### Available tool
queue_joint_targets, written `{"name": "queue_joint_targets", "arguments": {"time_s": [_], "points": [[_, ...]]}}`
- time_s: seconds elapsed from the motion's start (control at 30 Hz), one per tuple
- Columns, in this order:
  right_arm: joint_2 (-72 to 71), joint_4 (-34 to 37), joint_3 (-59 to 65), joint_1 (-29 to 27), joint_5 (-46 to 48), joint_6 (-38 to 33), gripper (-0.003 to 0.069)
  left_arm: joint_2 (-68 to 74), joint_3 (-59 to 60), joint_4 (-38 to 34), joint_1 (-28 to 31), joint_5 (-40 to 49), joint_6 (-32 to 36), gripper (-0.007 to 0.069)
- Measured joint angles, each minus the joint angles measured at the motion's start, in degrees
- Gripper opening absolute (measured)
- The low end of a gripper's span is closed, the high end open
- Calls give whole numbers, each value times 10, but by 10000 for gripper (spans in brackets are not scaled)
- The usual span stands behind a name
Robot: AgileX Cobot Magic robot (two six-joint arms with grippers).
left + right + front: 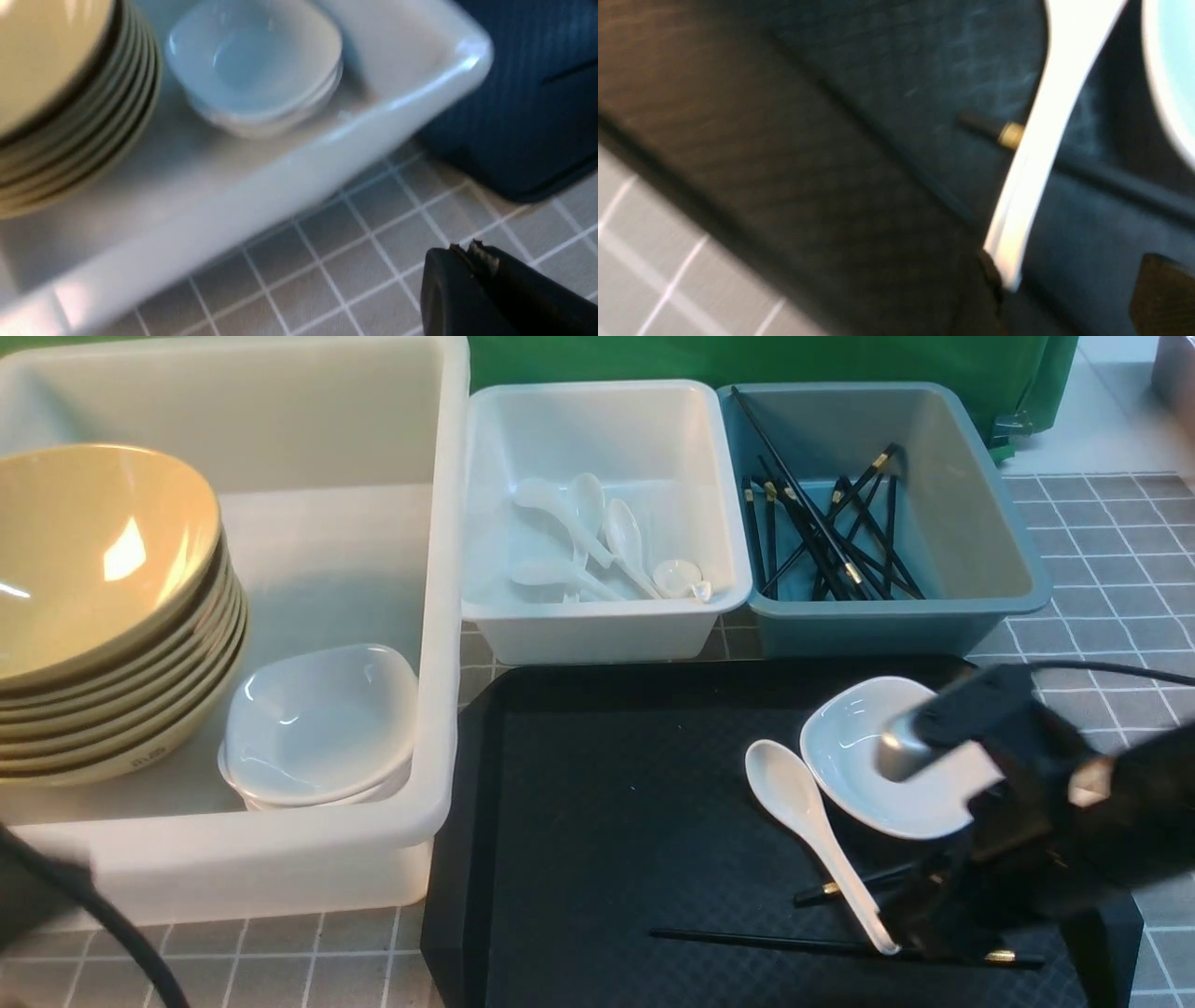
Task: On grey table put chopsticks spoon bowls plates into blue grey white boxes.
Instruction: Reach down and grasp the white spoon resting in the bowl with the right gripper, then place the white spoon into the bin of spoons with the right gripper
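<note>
Your left jaws are pressed together, holding nothing, over the table point(355, 261) just outside the white tub point(299, 158) rim; your right jaws stand spread at 4 o'clock over the black tray point(597, 821), the spoon point(812, 821) handle tip between them; a plate point(868, 756) sits just beside the spoon at its 2 o'clock; chopsticks point(747, 940) lie beneath the handle; bare tray extends toward 9 o'clock.

The grey table point(1120, 541) carries white tub point(233, 868), white bin point(597, 639), blue-grey bin point(859, 635), black tray point(607, 803).
</note>
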Motion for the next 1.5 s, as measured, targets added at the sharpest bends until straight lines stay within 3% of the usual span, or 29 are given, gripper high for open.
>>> {"name": "queue_joint_targets", "arguments": {"time_s": [0.13,0.27,0.5,0.8,0.9,1.0,1.07,1.17,1.37,1.5], "points": [[53,-9,-29,1,-8,15,459,-30,81,24,0,-45,-49,-11],[110,-7,-52,17,-9,19,400,-69,150,24,0,-125,-84,-11],[120,-3,-72,41,13,16,90,-105,191,24,0,-268,-91,-11],[47,-3,-175,41,74,-27,84,-107,225,23,0,-370,-107,-11],[48,8,-215,41,-27,-36,84,-107,227,23,0,-378,-108,-11],[73,18,-241,46,-195,-43,84,-107,229,21,0,-379,-110,-11],[130,21,-283,46,-293,-43,99,-107,229,21,0,-379,-110,-11],[185,22,-340,45,-292,-44,138,-107,229,21,0,-379,-110,-11],[311,7,-511,45,-74,-46,421,-108,229,19,0,-378,-111,-11],[303,-60,-574,45,95,-4,505,-109,229,10,0,-369,-111,-11]]}}
